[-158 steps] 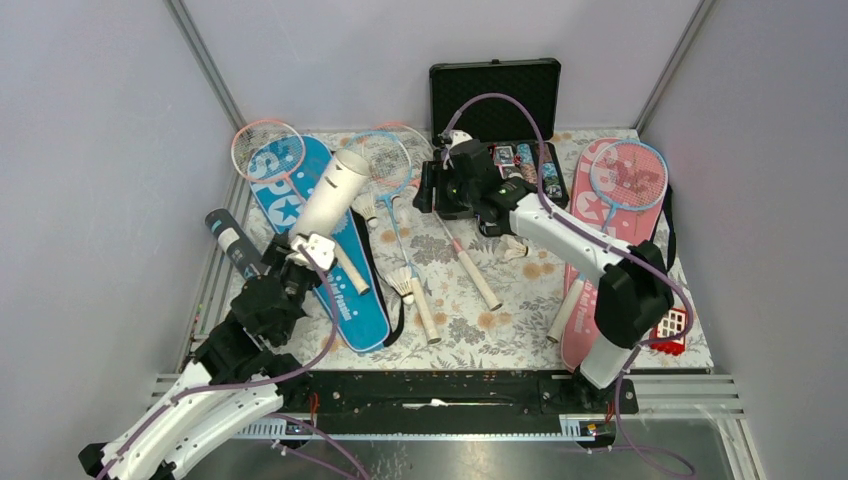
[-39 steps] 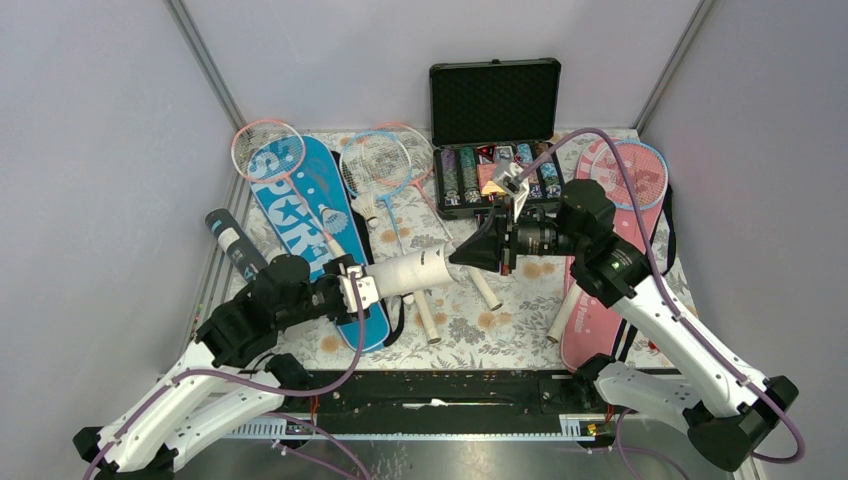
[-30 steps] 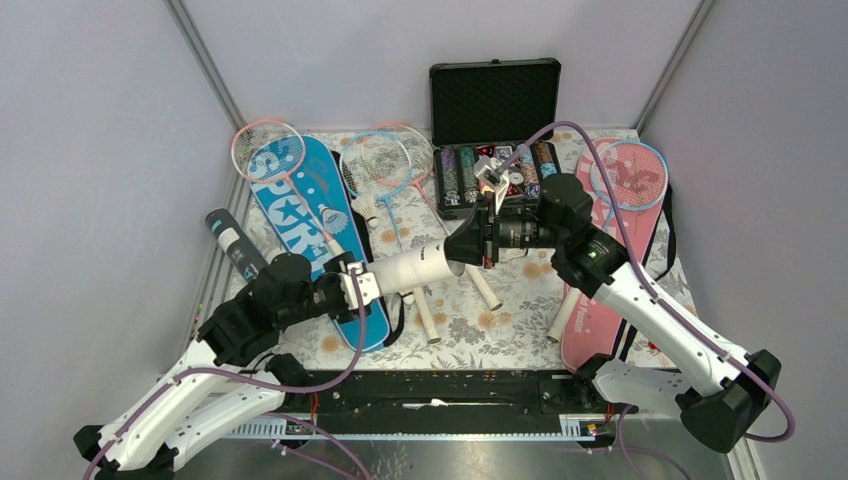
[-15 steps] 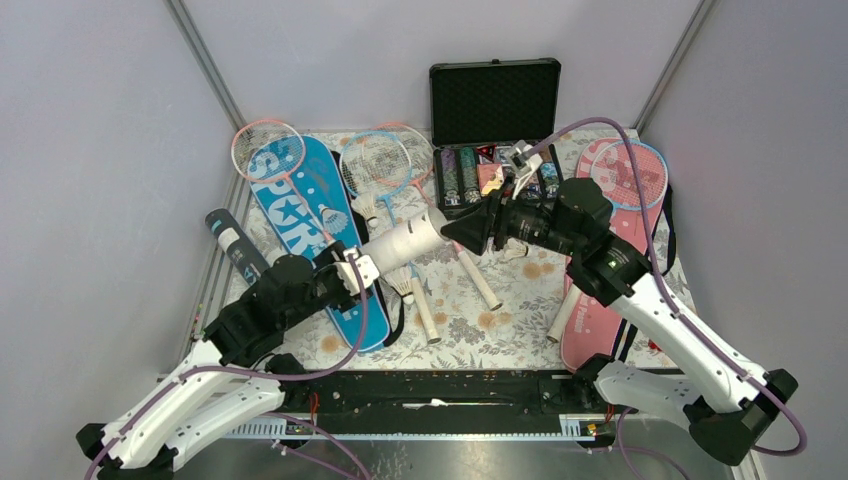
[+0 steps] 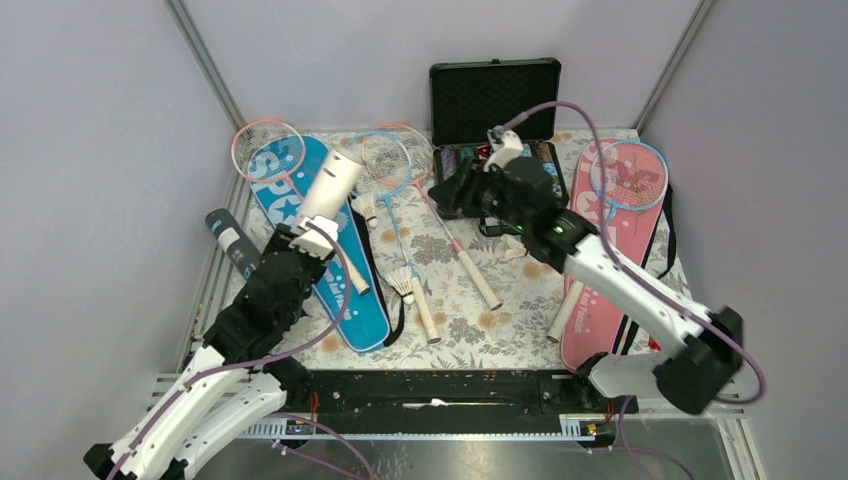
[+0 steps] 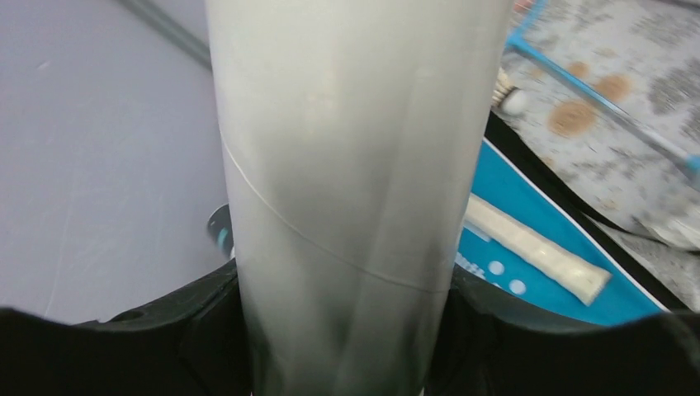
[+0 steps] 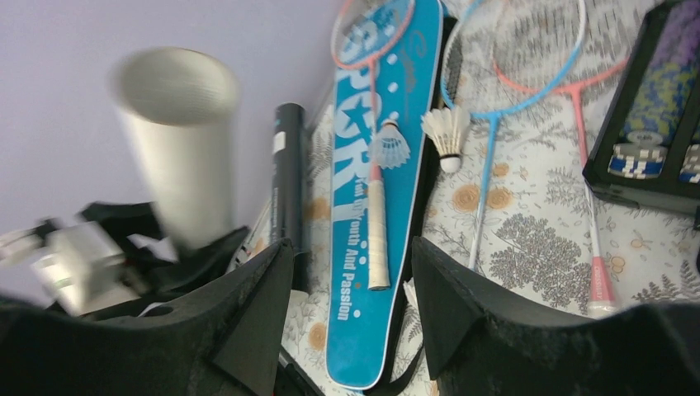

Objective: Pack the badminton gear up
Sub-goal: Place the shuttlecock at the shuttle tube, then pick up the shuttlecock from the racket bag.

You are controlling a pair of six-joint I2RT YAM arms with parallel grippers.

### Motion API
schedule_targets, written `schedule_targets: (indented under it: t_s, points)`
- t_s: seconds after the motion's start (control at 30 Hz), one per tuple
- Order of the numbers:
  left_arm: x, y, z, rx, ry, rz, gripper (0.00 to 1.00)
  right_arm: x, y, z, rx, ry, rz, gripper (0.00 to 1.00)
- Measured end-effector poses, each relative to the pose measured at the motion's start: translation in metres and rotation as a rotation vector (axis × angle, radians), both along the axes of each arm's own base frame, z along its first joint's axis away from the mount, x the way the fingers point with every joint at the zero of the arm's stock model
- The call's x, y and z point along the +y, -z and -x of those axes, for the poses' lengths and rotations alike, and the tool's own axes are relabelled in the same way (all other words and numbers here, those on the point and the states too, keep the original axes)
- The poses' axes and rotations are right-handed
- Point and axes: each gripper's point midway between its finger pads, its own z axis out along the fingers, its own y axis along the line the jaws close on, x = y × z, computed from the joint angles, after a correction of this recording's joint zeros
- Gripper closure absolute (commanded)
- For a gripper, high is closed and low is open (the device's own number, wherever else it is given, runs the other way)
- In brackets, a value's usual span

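Beside left wall (image 5: 100, 200), white tube (image 5: 335, 185) (held aloft)

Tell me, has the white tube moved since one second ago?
Yes. The white tube swung left, its open end away from the black case, and now points toward the back over the blue cover.

1. Blue cover (image 7: 355, 330): I read a big white "P", a star, then "RT"; strings of the pink racket (image 7: 373, 31) blur the first letter.
2. Lower on it, small white script: "outh And Passion".
3. Top view, same cover: "SP".
4. Pink cover (image 5: 585, 345): lettering sits under the light-blue racket (image 5: 627, 175), unreadable from here.
5. Dark tube (image 7: 288, 165): pale label, too small for me.
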Motion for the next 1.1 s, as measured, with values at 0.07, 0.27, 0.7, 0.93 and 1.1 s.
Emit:
schedule_targets:
  t_s: [0.07, 0.27, 0.7, 0.93, 1.1]
  points:
    - [0.012, -0.008, 0.0, -0.034, -0.065, 0.022, 0.63, 0.017, 0.023, -0.019, 0.061, 0.012, 0.03, 0.4]
    - [0.024, -0.03, 0.004, -0.105, -0.126, 0.082, 0.64, 0.074, 0.068, -0.061, 0.118, -0.013, 0.103, 0.41]
    - [0.031, -0.071, 0.021, -0.207, -0.113, 0.219, 0.63, 0.186, 0.149, -0.101, 0.499, 0.123, -0.217, 0.43]
    - [0.031, -0.074, 0.027, -0.213, -0.095, 0.252, 0.63, 0.226, 0.196, -0.101, 0.691, 0.223, -0.363, 0.43]
    - [0.03, -0.072, 0.029, -0.206, -0.082, 0.265, 0.63, 0.241, 0.211, -0.116, 0.756, 0.279, -0.451, 0.42]
